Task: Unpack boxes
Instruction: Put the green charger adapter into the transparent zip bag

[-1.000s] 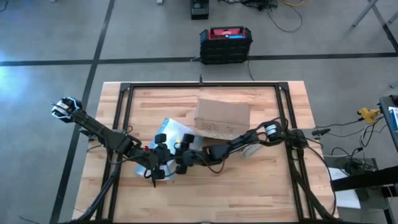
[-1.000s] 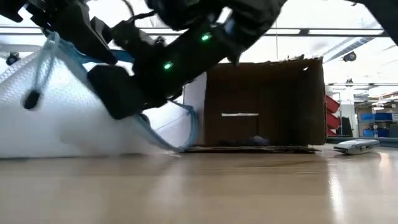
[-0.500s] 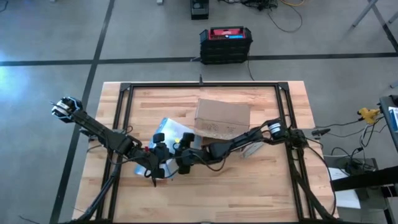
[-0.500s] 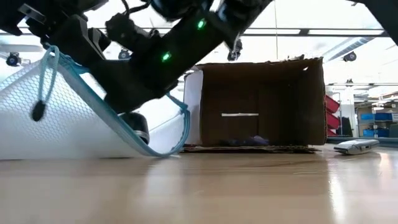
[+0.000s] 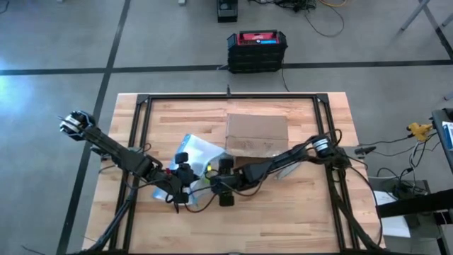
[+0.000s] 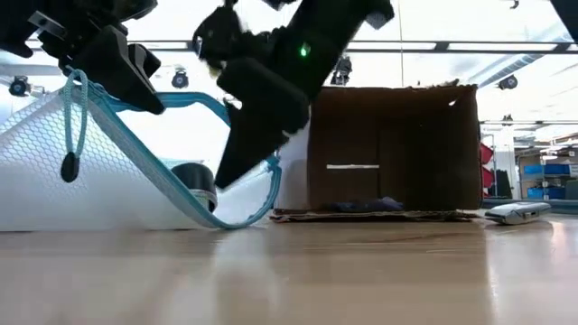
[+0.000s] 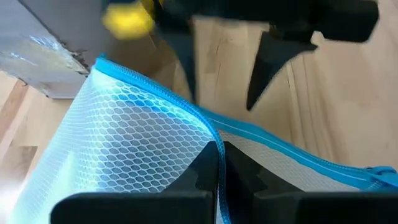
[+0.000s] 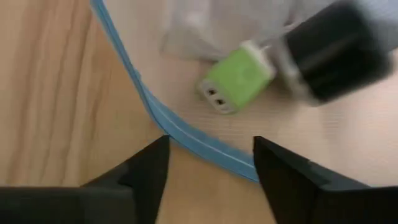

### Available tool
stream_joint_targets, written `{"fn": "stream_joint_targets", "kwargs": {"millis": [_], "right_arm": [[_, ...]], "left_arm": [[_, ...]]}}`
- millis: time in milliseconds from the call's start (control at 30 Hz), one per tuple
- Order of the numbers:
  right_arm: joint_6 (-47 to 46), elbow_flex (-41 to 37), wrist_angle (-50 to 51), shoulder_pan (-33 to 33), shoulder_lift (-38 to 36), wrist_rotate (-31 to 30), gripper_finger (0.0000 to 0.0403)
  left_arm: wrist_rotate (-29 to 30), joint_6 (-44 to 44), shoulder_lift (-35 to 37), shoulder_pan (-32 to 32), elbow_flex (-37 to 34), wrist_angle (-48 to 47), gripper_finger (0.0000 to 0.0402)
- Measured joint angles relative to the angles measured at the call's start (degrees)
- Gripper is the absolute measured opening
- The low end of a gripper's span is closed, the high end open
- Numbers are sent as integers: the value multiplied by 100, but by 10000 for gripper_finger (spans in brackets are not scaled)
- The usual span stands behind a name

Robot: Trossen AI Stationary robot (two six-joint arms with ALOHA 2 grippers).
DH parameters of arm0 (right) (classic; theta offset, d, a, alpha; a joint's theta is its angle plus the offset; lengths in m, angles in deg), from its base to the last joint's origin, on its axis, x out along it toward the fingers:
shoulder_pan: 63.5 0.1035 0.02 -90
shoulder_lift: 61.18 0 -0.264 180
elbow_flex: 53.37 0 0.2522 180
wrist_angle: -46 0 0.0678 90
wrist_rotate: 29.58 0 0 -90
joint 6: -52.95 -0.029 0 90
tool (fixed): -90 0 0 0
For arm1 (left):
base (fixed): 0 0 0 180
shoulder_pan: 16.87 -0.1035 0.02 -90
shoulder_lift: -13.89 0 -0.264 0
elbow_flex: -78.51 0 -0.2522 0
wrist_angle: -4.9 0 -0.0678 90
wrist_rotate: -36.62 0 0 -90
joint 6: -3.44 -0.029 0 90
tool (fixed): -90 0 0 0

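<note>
Pinching the mesh pouch's point(image 6: 108, 181) blue edge, the left claw point(image 7: 217, 163) is steadying it while the right claw point(image 8: 208, 163), spread wide, should be descending just short of the green charger point(image 8: 236, 78), the box point(image 5: 256, 134) sitting behind on the tabletop point(image 5: 297, 212).

I can't read any text, label, brand or number from here. The cardboard box point(image 5: 256, 134) has faint dark marks on its top and a pale strip on its side, neither of them legible.

Grey concrete floor point(image 5: 56, 42) crossed by dark lines, black-and-red case point(image 5: 256, 49) beyond the table.
</note>
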Motion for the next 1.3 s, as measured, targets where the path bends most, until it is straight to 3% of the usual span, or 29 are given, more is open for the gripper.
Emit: {"fn": "stream_joint_targets", "kwargs": {"millis": [267, 333, 467, 800, 1133, 1300], "right_arm": [[119, 43, -714, -190, 540, -314, 39], [148, 100, -1076, -218, 632, -323, 11], [158, 212, -1540, -219, 626, -317, 20], [-43, 212, -851, -67, 371, -417, 15], [-337, 201, -978, -78, 421, -756, 122], [-347, 201, -769, 68, 149, -992, 140]], "left_arm": [[-2, 30, -552, 0, -4, 522, 0], [-2, 91, -662, 0, -7, 574, 0], [-1, 135, -813, 0, -7, 714, 0], [69, 223, -901, -4, -7, 717, 0], [227, 243, -892, -4, -7, 952, 0], [232, 240, -894, -4, -7, 969, 0]]}}
